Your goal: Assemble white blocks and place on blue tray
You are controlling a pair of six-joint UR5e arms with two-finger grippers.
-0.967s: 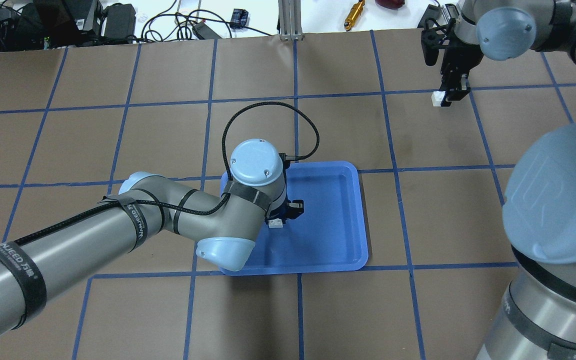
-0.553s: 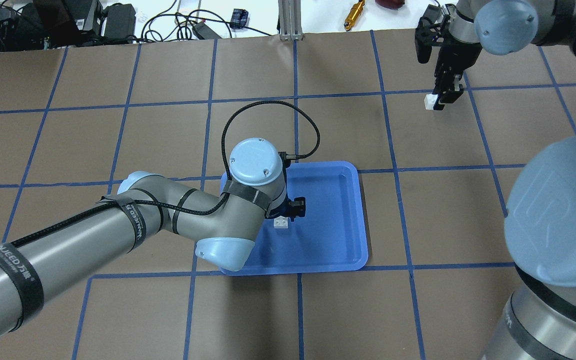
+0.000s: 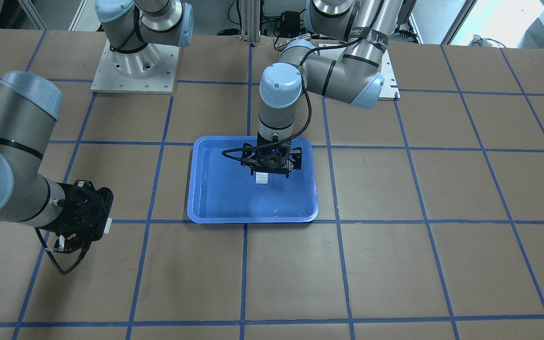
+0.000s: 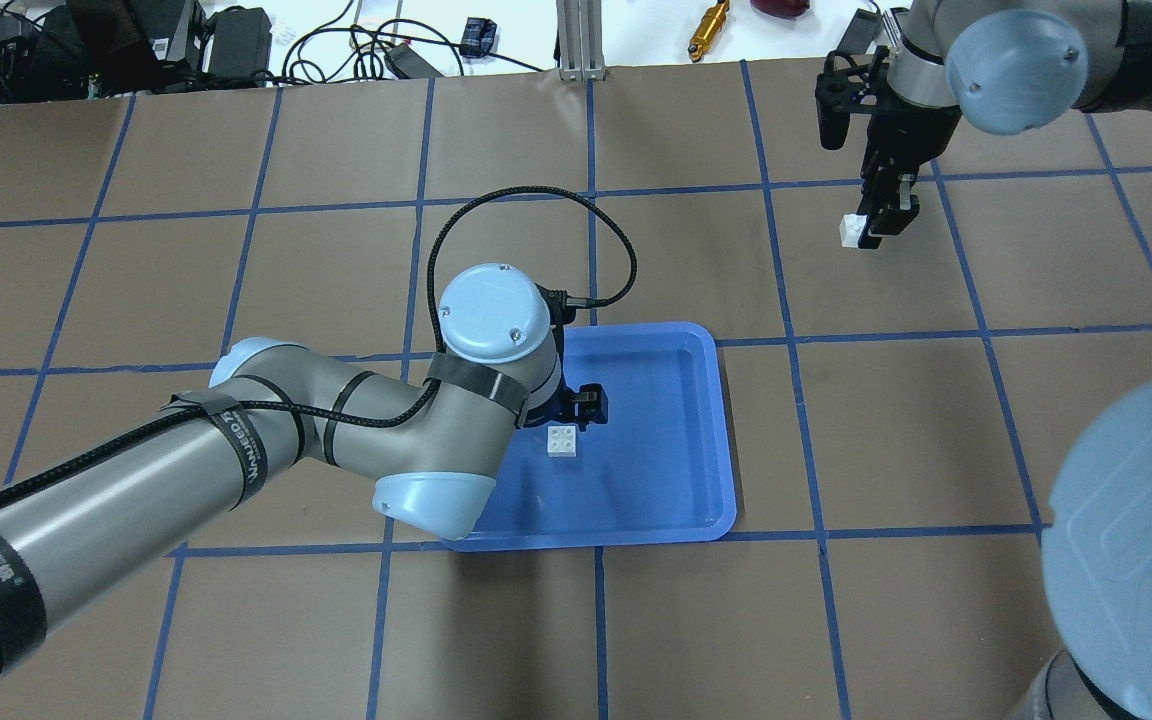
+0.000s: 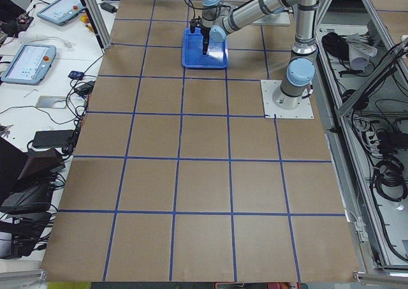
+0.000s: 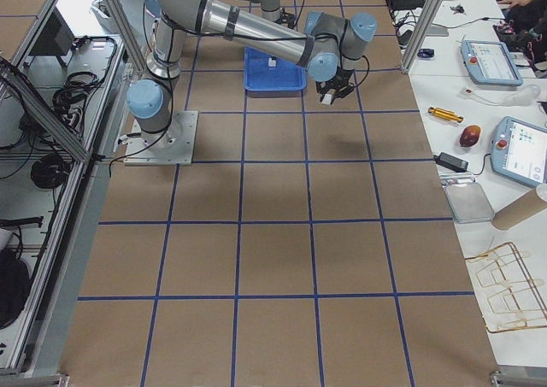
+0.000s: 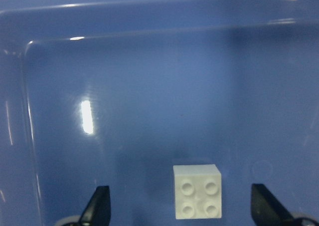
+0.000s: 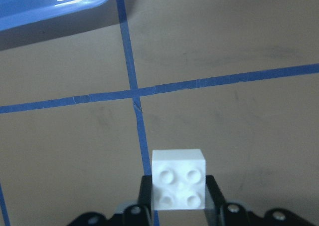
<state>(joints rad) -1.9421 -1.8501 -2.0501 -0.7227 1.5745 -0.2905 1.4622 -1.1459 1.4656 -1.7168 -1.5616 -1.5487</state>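
Small white studded plastic brick (image 8: 178, 185), lower centre: judged light, rigid, slick; right hand (image 8: 178, 193) clamps its flat sides. Left hand (image 3: 272, 166) spread over blue plastic tray (image 4: 681, 480).

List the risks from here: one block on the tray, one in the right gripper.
1. The tray block lies loose in the blue tray, with the left gripper open over it: pressing may skid it.
2. The right gripper pinches the held block at the fingertips: it might twist on mating.
3. The left arm hangs over the tray, likely blocking the approach.
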